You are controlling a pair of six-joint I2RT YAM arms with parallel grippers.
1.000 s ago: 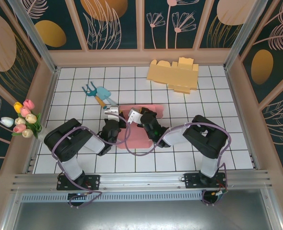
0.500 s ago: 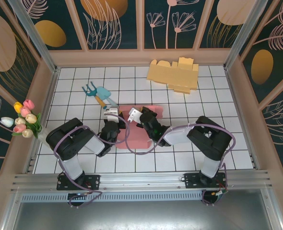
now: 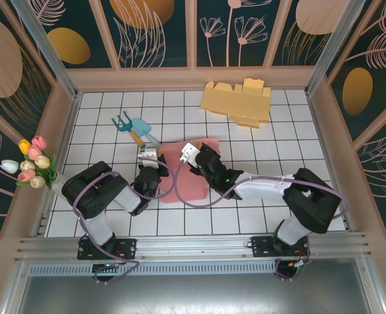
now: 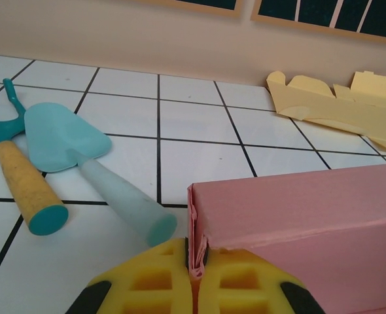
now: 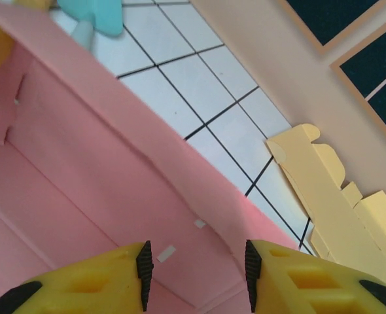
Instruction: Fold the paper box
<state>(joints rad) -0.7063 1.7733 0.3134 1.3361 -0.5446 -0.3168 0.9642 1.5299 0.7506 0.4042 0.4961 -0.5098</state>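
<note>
Left wrist view has the left tool (image 4: 194, 275) pinched tight on the box (image 4: 298, 216) corner; the right tool (image 5: 196, 268), clamped earlier, now stands parted over its wall, farther forward.

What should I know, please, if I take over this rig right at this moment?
Left gripper: shut, jaws pinching a corner edge of the pink box.
Right gripper: open, jaws apart over the box's inside, holding nothing.
The pink box sits mid-table between the arms, one long wall standing.
The yellow blank lies flat at the far side, untouched.
Done: box partly raised. Left: probably the other walls and flaps.
</note>
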